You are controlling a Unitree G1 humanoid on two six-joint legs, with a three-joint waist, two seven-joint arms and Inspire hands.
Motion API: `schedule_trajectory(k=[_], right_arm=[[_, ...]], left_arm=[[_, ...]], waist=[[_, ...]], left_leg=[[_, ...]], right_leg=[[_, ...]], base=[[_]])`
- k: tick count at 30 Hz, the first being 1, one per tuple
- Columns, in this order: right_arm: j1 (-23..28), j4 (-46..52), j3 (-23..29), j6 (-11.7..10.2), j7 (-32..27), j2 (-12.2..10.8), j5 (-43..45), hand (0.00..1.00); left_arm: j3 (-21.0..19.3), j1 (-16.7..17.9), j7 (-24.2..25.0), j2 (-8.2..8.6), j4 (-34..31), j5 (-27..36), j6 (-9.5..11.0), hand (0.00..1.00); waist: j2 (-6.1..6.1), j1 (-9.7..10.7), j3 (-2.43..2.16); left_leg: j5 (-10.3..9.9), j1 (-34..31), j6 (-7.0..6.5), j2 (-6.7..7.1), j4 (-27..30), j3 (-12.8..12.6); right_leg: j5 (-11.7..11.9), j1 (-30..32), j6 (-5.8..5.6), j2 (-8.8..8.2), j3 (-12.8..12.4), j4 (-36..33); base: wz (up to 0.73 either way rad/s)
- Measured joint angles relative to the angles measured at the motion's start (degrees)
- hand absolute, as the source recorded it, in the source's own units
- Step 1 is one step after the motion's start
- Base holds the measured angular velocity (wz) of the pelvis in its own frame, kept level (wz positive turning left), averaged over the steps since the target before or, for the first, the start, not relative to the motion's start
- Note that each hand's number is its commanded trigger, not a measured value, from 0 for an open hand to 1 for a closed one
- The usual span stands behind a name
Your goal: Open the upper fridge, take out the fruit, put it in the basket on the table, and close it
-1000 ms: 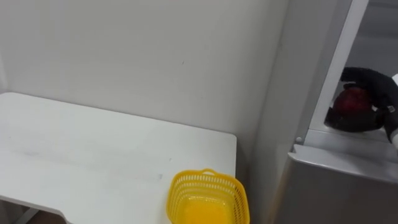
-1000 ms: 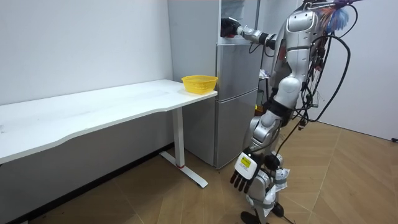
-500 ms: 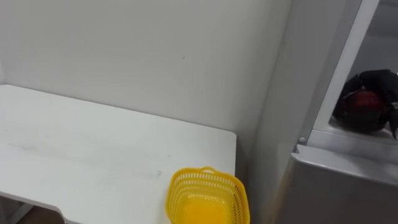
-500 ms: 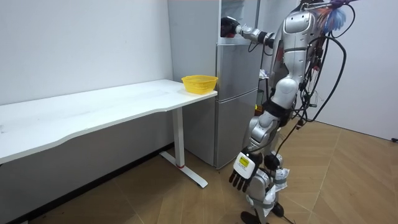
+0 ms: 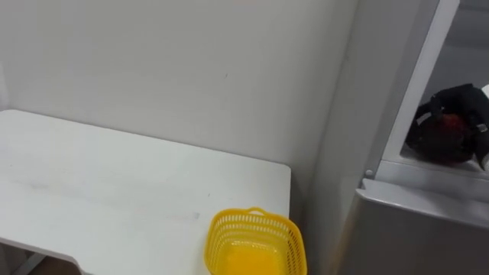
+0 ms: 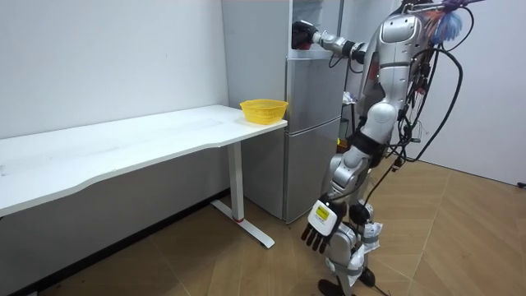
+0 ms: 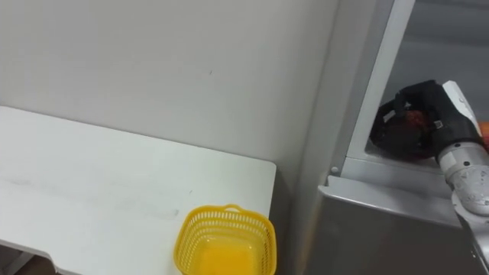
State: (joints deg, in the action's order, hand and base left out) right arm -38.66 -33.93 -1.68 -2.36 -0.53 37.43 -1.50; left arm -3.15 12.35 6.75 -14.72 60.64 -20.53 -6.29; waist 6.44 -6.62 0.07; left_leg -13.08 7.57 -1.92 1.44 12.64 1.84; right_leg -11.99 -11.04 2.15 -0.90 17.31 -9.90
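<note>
A long white table [image 5: 114, 183] stands against a pale wall. At its right end sits a yellow plastic mesh basket [image 5: 223, 243]. Just right of the table stands a grey metal fridge [image 5: 412, 229] with its upper compartment open. Inside it, the robot's black right hand [image 7: 425, 101] has its fingers curled round a dark red round fruit [image 7: 413, 122], low in the compartment. The left hand [image 6: 323, 226] hangs low, fingers loose.

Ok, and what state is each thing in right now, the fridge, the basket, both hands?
Upper fridge compartment: open.
Lower fridge door: shut.
Red round item: inside the upper compartment, gripped by the right hand.
Right hand: curled round that item.
Left hand: hanging low beside the robot, fingers relaxed.
Yellow basket: upright on the table corner, empty.
</note>
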Motion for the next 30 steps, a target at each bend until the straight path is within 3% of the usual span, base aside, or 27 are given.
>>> schedule_trajectory(k=[14,20,23,27,30], right_arm=[[0.8,2.1,-1.1,1.2,-1.4,-0.2,-6.3,1.0],[3.6,7.8,-1.0,1.4,-4.9,-0.6,-6.9,1.0],[5.3,12.9,-0.5,1.8,-7.1,-1.9,-6.9,1.0],[10.3,21.7,1.3,1.8,-11.5,-5.7,-6.0,1.0],[12.6,25.4,1.6,1.8,-14.4,-7.9,-3.2,1.0]], left_arm=[[0.3,0.6,-0.5,0.06,0.0,0.3,-0.7,0.0],[0.6,1.0,-0.4,0.15,0.0,0.7,-0.3,0.0],[0.7,1.2,-0.6,0.48,0.0,0.7,-0.3,0.0],[1.1,1.6,-2.8,0.69,0.0,0.9,0.0,0.0],[1.1,1.4,-4.2,1.64,0.1,0.8,0.2,0.0]], waist=[[0.46,0.3,-0.48],[-0.17,0.4,-0.28],[-0.87,0.9,-0.3],[-1.69,1.8,-0.74],[-2.07,1.9,-0.56]], left_leg=[[0.0,-0.1,-0.01,0.14,0.1,-0.2],[0.0,-0.2,0.01,-0.11,0.0,-1.0],[0.0,-0.4,0.01,-0.24,-0.1,-1.6],[0.0,-0.4,0.02,-0.32,0.0,-1.8],[0.0,-0.3,0.02,-0.36,0.0,-1.7]], right_leg=[[0.0,-0.2,0.04,0.03,-0.8,0.0],[0.0,0.3,0.04,0.09,-1.1,0.0],[0.0,0.7,0.06,0.16,-1.6,0.0],[0.0,0.8,0.06,0.22,-1.7,-0.1],[0.0,0.8,0.06,0.23,-1.7,-0.1]], base=[[-0.01],[-0.02],[-0.09],[-0.03],[0.0]])
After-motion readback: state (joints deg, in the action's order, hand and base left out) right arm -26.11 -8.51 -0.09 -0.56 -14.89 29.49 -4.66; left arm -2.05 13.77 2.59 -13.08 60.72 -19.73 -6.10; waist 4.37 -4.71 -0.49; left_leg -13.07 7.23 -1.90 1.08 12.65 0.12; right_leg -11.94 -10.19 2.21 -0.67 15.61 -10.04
